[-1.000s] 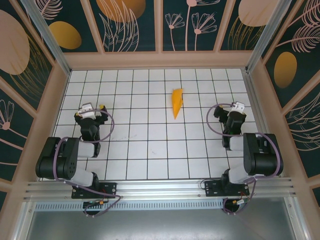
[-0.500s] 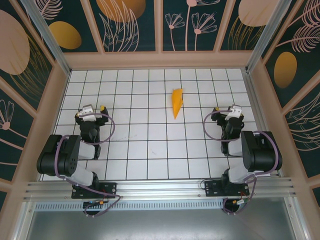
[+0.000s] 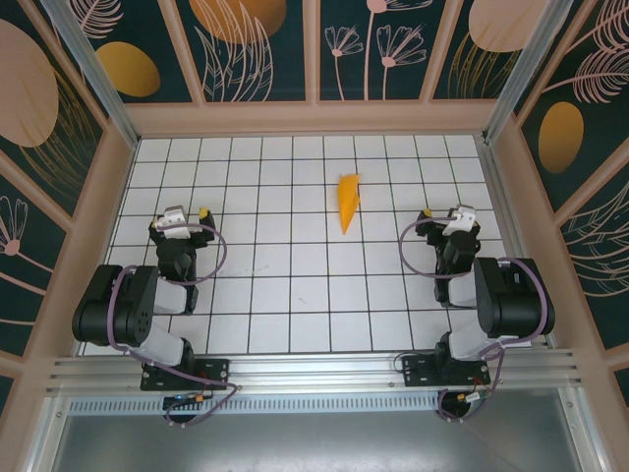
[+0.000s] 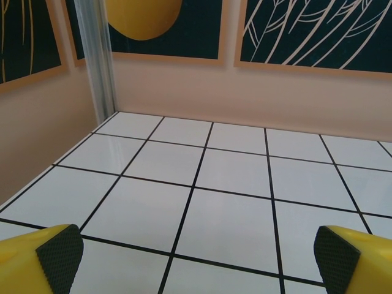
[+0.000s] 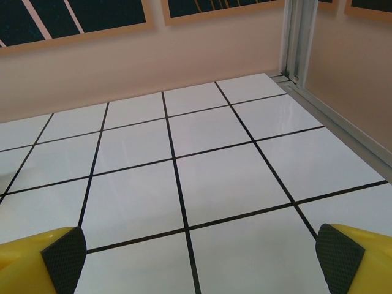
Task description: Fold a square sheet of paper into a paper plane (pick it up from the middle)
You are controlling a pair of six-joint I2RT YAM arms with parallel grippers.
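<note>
Paper plane (image 3: 348, 203) flat, nr far wall (image 3: 314, 120), well off side walls (image 3: 110, 202).

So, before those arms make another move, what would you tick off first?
1. Paper plane folded into a narrow dart, lying on the table: ok.
2. Left claw open, nothing between its pads: ok.
3. Right claw open, nothing between its pads: ok.
4. Both claws apart from the plane, one to each side: ok.
5. Creases sharp and even: cannot tell, too small from above.
</note>
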